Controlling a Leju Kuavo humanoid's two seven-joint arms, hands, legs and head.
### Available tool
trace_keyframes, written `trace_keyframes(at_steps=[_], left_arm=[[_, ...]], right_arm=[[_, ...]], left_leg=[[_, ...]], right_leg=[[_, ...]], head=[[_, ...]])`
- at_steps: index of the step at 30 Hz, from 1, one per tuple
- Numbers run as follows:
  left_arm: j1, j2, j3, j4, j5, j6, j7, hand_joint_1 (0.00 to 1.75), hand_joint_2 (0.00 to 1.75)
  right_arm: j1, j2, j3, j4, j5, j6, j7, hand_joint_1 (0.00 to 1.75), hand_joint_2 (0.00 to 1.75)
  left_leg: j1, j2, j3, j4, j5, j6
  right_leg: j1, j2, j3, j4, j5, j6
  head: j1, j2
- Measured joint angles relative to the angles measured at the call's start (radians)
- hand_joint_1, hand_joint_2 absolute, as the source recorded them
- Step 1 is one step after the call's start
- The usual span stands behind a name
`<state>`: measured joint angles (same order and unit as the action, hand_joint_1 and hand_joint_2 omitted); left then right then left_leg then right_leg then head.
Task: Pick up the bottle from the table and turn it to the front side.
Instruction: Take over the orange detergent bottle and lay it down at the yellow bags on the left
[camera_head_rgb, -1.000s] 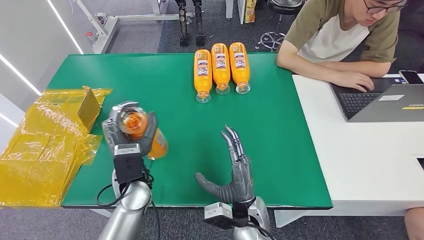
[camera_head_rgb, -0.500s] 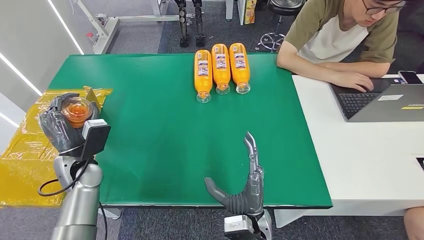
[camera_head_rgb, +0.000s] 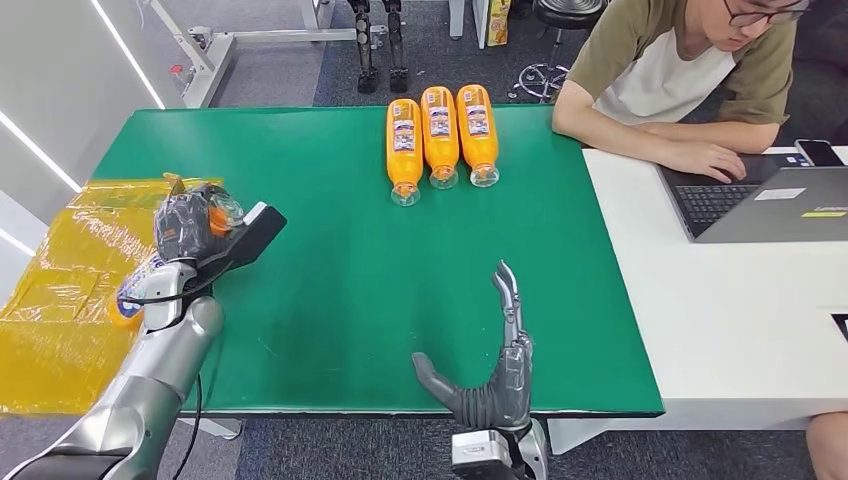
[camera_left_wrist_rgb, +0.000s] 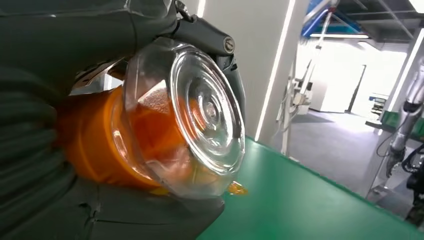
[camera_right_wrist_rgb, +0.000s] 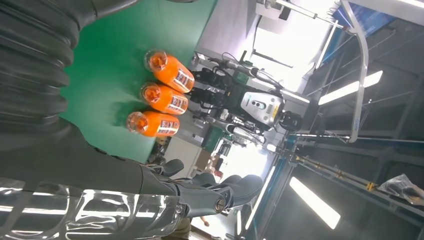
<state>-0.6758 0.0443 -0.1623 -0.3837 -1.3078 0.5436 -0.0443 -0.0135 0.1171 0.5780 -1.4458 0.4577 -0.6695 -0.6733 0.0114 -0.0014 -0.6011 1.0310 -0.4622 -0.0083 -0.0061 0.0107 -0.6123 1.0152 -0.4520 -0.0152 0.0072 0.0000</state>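
- Three orange bottles (camera_head_rgb: 440, 137) lie side by side at the far edge of the green table (camera_head_rgb: 340, 270), well ahead of both hands, their clear ends toward the robot and labels facing up.
- Crumpled yellow plastic sheeting (camera_head_rgb: 70, 290) spills over the table's edge just beside and beneath the left hand; nothing lies on the green surface between the two hands.
- A person in an olive and white shirt (camera_head_rgb: 680, 70) types at a laptop (camera_head_rgb: 770, 205) on the adjoining white table (camera_head_rgb: 720, 320), well off to the right hand's outer side.
- The left hand (camera_head_rgb: 190, 225) is raised at the table's left edge, dark fingers wrapped tightly around the bottle (camera_head_rgb: 165, 262), the silver forearm angling up from below.
- The right hand (camera_head_rgb: 490, 385) stands near the table's near edge, holding nothing, fingers straight and pointing away from the robot, thumb spread to the side.
- The held bottle's long axis slants: its clear end (camera_left_wrist_rgb: 200, 120) juts past the fingers up and away from the robot, while the orange body and label trail down past the wrist toward the yellow sheeting.
- In the left wrist view, that clear end faces the camera, with orange liquid visible behind it.
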Motion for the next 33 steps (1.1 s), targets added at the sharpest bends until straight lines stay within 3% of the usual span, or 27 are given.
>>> trace_keyframes(at_steps=[9,19,28,33], left_arm=[[0.028,0.033,-0.106,0.070,-0.112,0.004,0.033,1.75,1.75],[0.069,0.043,-0.150,0.095,-0.134,0.005,-0.045,1.75,1.75],[0.103,0.043,-0.151,0.102,-0.115,0.004,-0.168,1.75,1.75],[0.110,0.041,-0.151,0.103,-0.109,-0.015,-0.186,1.75,1.75]], right_arm=[[-0.004,-0.001,0.010,-0.001,0.008,0.002,0.018,0.00,1.75],[-0.022,-0.003,0.024,0.017,-0.015,0.020,0.017,0.00,1.75],[-0.049,-0.002,0.038,0.043,-0.040,0.070,0.006,0.00,1.75],[-0.069,-0.002,0.044,0.059,-0.045,0.079,0.000,0.00,1.75]], left_leg=[[0.000,0.000,-0.001,0.000,0.000,0.000],[0.000,0.000,-0.001,0.000,0.000,0.000],[0.000,-0.001,0.000,0.000,0.000,0.000],[0.000,-0.001,0.000,0.000,0.001,0.000]], right_leg=[[0.000,0.000,0.000,0.000,0.000,0.000],[0.000,-0.001,0.000,0.000,0.000,0.000],[0.000,-0.001,0.000,0.001,0.000,0.000],[0.000,-0.002,0.000,0.002,0.000,0.000]], head=[[0.000,0.000],[0.000,0.000],[0.000,0.000],[0.000,0.000]])
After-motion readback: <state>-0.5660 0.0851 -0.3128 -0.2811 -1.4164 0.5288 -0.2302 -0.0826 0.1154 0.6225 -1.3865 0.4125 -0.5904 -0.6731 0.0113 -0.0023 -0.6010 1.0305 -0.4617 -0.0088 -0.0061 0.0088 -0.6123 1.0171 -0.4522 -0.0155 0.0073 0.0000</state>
